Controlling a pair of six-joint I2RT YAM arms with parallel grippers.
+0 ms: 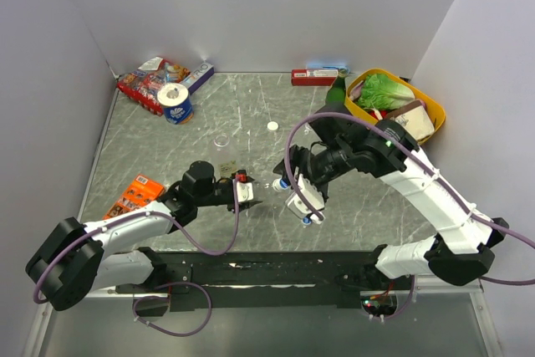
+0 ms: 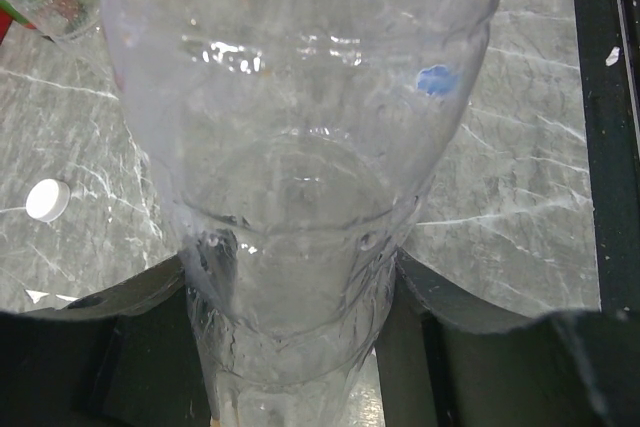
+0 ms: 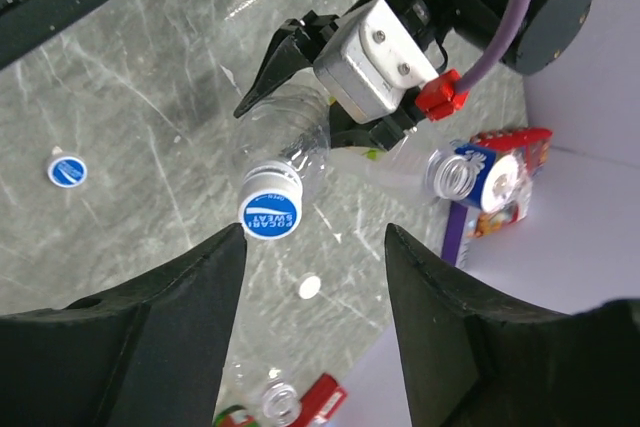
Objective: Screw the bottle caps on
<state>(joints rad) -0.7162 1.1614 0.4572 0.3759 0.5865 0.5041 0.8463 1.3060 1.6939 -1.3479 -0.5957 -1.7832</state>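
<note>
One clear bottle (image 3: 288, 142) (blue cap (image 3: 270, 209) on), clamped in left gripper (image 1: 251, 196), right gripper (image 3: 315, 235) spread.

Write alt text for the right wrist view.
The left tool grips a clear plastic bottle whose blue-and-white Pocari Sweat cap points at the camera, framed by the open black fingers of the right tool. A loose blue cap and a white cap lie on the grey marble table.
</note>
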